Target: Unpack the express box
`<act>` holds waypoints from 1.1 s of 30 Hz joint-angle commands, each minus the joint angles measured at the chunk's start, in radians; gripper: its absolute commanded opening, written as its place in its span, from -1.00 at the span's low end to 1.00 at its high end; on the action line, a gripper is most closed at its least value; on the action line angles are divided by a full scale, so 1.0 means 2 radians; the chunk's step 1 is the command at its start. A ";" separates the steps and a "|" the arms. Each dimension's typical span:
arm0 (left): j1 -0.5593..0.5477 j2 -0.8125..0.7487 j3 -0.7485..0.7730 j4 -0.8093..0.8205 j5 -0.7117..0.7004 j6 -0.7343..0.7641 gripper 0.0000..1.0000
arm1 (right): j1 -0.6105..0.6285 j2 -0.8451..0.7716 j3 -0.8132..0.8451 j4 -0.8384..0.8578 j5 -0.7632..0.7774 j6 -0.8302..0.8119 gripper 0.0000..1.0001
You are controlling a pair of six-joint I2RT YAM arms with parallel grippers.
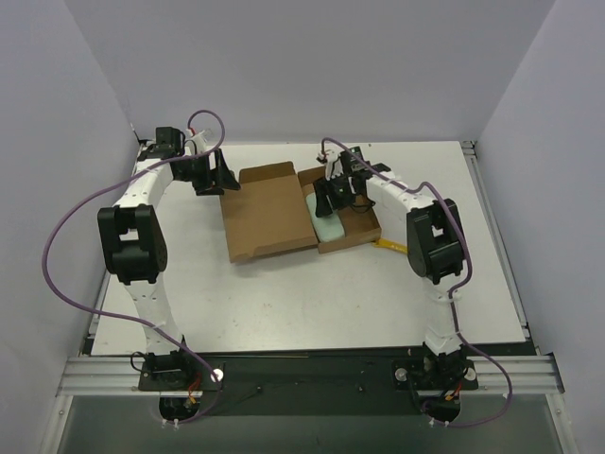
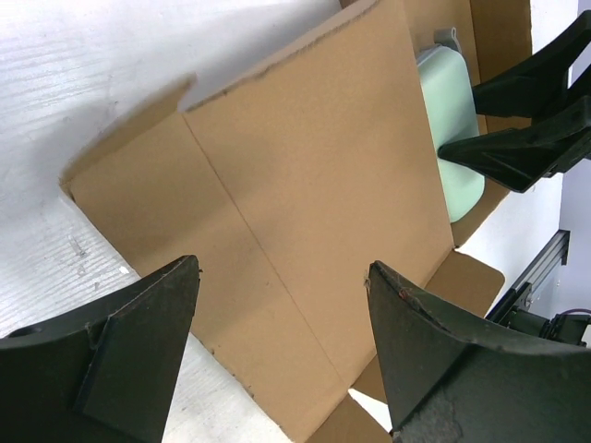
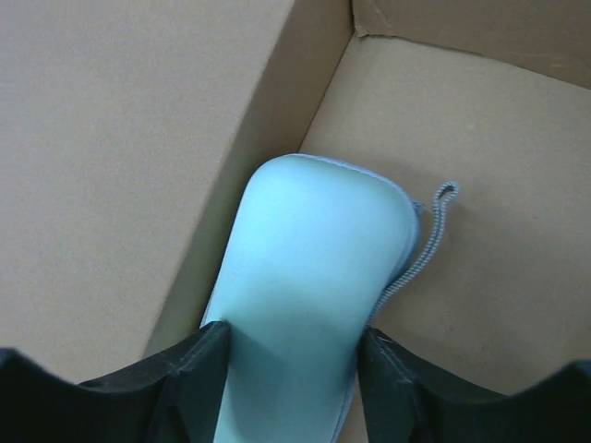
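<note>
My right gripper (image 3: pixel 294 334) is closing on the pale green pouch (image 3: pixel 309 249) from both sides, inside the express box (image 1: pixel 274 213) at table centre, 3 o'clock of its open lid. I should then lift straight up, clear of the walls. My left gripper (image 2: pixel 282 268) hangs wide open, empty.

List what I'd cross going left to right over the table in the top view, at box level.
From the left: left gripper → opened lid of the express box → pale green pouch in the box → yellow utility knife.
</note>
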 commanded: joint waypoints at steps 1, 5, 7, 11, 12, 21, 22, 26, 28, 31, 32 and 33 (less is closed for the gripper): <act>-0.004 -0.012 -0.001 0.011 0.007 0.006 0.65 | -0.019 -0.052 -0.012 -0.048 -0.023 -0.030 -0.09; -0.005 -0.009 0.005 0.011 0.004 0.008 0.65 | -0.028 -0.074 -0.009 -0.050 -0.032 -0.025 -0.16; -0.008 -0.007 0.008 0.011 0.005 0.008 0.65 | -0.032 -0.083 -0.008 -0.050 -0.033 -0.023 -0.18; -0.011 -0.006 0.008 0.011 0.004 0.008 0.65 | -0.036 -0.093 -0.007 -0.050 -0.040 -0.027 -0.37; -0.011 -0.005 0.008 0.010 0.004 0.008 0.65 | -0.036 -0.093 -0.008 -0.051 -0.044 -0.030 -0.40; -0.015 -0.010 0.005 0.010 0.004 0.011 0.65 | -0.036 -0.068 -0.014 -0.055 -0.010 0.001 0.54; -0.015 -0.011 0.005 0.009 0.003 0.013 0.65 | -0.036 -0.061 -0.013 -0.056 -0.022 0.004 1.00; -0.015 -0.013 0.001 0.007 0.000 0.015 0.65 | -0.023 -0.040 -0.007 -0.067 -0.006 -0.005 1.00; -0.015 -0.014 0.001 0.006 -0.003 0.017 0.65 | -0.014 -0.027 0.002 -0.077 0.001 -0.024 1.00; -0.015 -0.013 0.001 0.003 -0.006 0.018 0.65 | -0.003 -0.006 0.010 -0.097 0.034 -0.052 1.00; -0.016 -0.013 0.001 0.004 -0.006 0.018 0.65 | -0.001 0.002 0.018 -0.115 0.043 -0.047 1.00; -0.015 -0.013 0.001 0.003 -0.006 0.018 0.65 | 0.000 0.008 0.026 -0.125 0.041 -0.046 1.00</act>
